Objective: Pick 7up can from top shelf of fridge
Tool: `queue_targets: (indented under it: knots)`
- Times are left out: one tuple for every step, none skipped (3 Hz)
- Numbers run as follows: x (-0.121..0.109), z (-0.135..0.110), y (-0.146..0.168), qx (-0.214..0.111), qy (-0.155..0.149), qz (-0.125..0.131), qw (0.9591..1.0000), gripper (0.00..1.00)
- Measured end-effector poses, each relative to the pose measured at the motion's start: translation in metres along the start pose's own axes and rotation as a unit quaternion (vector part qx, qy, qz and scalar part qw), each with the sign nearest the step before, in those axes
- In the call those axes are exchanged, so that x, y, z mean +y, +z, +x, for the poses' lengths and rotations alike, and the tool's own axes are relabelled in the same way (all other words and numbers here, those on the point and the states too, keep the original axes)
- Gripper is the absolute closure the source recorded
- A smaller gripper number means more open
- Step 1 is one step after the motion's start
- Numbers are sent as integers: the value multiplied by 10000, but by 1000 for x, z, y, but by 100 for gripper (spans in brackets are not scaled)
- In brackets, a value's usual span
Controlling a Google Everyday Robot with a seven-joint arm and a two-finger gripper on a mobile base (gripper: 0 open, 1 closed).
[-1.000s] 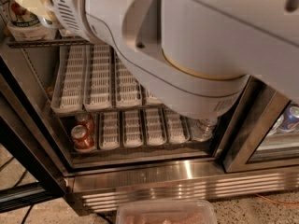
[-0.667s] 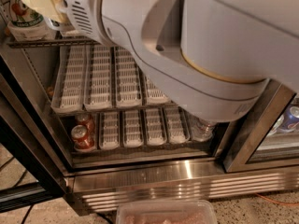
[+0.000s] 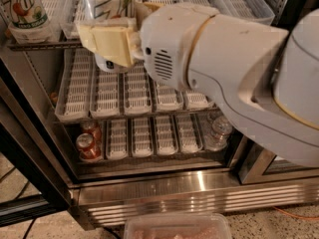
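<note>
My gripper (image 3: 113, 28) is at the upper left, in front of the fridge's (image 3: 174, 193) top shelf (image 3: 40, 45). Its cream fingers (image 3: 107, 40) are shut on a white 7up can (image 3: 105, 1). The can's base (image 3: 112, 64) hangs below the shelf's front edge, so the can is held in front of the rack. A second 7up can (image 3: 22, 11) stands on the top shelf at the far left. My white arm (image 3: 224, 59) covers the right part of the shelves.
White slotted trays (image 3: 114, 91) line the middle rack. Red cans (image 3: 87, 141) lie at the left of the bottom rack and a clear water bottle (image 3: 219, 131) at its right. A pinkish plastic container (image 3: 177, 227) sits on the floor before the ribbed steel base.
The arm has drawn back to the right, uncovering the gripper and the can it holds. More of the top shelf and the middle rack now shows.
</note>
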State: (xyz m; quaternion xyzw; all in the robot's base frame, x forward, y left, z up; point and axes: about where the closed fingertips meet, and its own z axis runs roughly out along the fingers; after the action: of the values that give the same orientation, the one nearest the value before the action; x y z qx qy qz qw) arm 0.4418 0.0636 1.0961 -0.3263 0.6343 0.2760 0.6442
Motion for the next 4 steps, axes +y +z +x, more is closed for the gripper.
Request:
queue_targets:
  knots:
    - [-8, 21, -20, 196, 187, -218, 9994, 100]
    - [-14, 34, -35, 395, 229, -480, 9978, 100]
    - [-5, 43, -41, 571, 366, -867, 9939, 100]
    - [19, 40, -38, 689, 535, -1576, 9836, 100]
